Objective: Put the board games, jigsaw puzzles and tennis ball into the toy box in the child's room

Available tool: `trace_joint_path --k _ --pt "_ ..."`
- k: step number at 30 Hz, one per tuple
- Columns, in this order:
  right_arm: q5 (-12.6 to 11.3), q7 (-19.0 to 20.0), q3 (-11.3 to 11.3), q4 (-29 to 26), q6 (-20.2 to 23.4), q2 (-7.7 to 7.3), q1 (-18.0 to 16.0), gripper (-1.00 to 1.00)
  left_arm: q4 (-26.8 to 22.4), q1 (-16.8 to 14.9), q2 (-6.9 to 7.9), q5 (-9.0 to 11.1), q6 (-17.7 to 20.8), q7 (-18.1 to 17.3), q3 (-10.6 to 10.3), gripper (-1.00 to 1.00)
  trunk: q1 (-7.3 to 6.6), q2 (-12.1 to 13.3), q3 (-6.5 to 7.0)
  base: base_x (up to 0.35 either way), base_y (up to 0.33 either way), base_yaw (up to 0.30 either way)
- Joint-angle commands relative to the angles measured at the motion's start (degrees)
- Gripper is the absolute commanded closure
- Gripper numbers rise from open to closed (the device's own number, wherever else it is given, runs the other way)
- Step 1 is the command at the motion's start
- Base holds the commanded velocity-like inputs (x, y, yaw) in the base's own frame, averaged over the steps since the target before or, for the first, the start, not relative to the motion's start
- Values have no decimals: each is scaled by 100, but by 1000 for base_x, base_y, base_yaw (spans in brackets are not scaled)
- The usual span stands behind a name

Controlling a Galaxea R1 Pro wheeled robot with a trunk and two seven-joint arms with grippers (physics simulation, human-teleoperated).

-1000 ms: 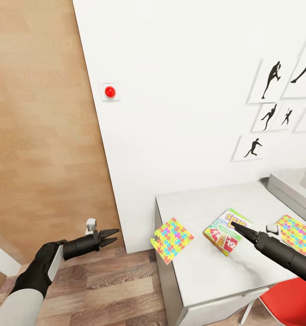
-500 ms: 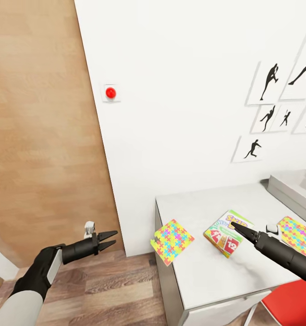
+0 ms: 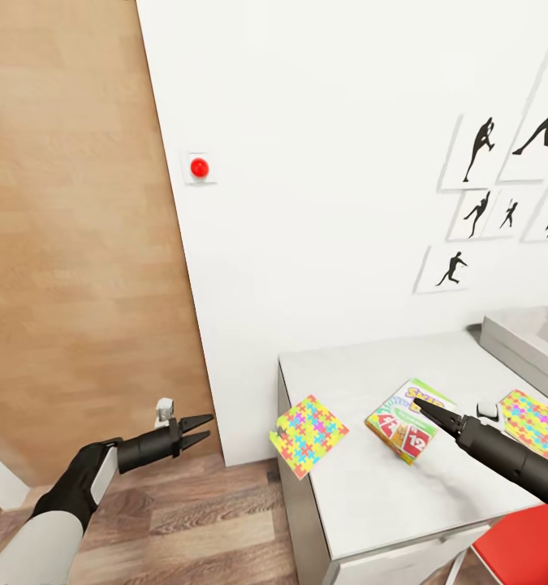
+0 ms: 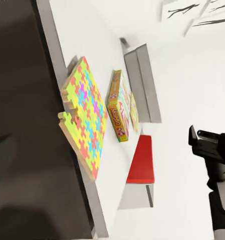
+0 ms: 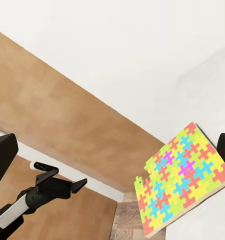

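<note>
We take this as the approach to the first pickup on the worktop [image 3: 403, 487], with nothing yet gripped. Nearest us, at about eight o'clock, our left hand [image 3: 194, 429] hangs over the wood floor [image 3: 200, 520] beside the worktop's end, fingers parted and released, grasping nothing. At four o'clock our right hand [image 3: 424, 409] reaches over the worktop with its tip above the Skip-Bo board game [image 3: 407, 418]; whether its fingers are parted we cannot tell. One jigsaw puzzle [image 3: 308, 433] lies midway along the worktop's left side, overhanging the edge; a second jigsaw puzzle [image 3: 535, 422] lies at three o'clock. Farther, at two o'clock, sits the toy box [image 3: 517, 337]. Next we judge the right hand must settle onto the game's edge.
</note>
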Motion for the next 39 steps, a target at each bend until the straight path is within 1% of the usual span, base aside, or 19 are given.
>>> trace_joint_path --k 1,8,11,14,19,24,28,30,33,39 --pt "-5 13 -3 0 31 3 -5 -100 23 -18 1 10 19 5 3 -100 23 -46 -16 0 0 0" --pt "-5 13 -1 0 31 3 -5 -100 57 -50 -20 5 -37 66 4 -100 177 -327 -77 0 0 0" --pt "-5 13 -2 0 31 2 -3 -100 60 -53 -27 13 -45 209 4 -100 243 -447 -104 0 0 0" --pt "-5 13 4 0 31 6 -1 -100 65 -54 -41 25 -60 440 10 -100 309 -568 -130 0 0 0" --pt "-5 13 0 0 31 8 -1 -100 71 -55 -62 29 -128 628 6 -100 419 -768 -174 0 0 0" --pt "-5 13 -1 0 31 7 -1 -100 97 -55 -63 30 -165 708 5 -100 528 -969 -218 0 0 0" --pt "-5 13 1 0 31 8 -2 -100 104 -55 -106 32 -190 723 -5 -100 528 -969 -182 0 0 0" --pt "-5 13 0 0 31 8 -3 -100 105 -55 -174 31 -188 726 -10 -100 528 -969 -164 0 0 0" --pt "-5 13 5 0 31 8 -3 -100 106 -55 -219 30 -189 728 -12 -100 528 -969 -137 0 0 0" --pt "-5 17 5 0 31 14 -1 -100 106 -55 -247 30 -205 729 -11 -100 528 -969 -109 0 0 0"
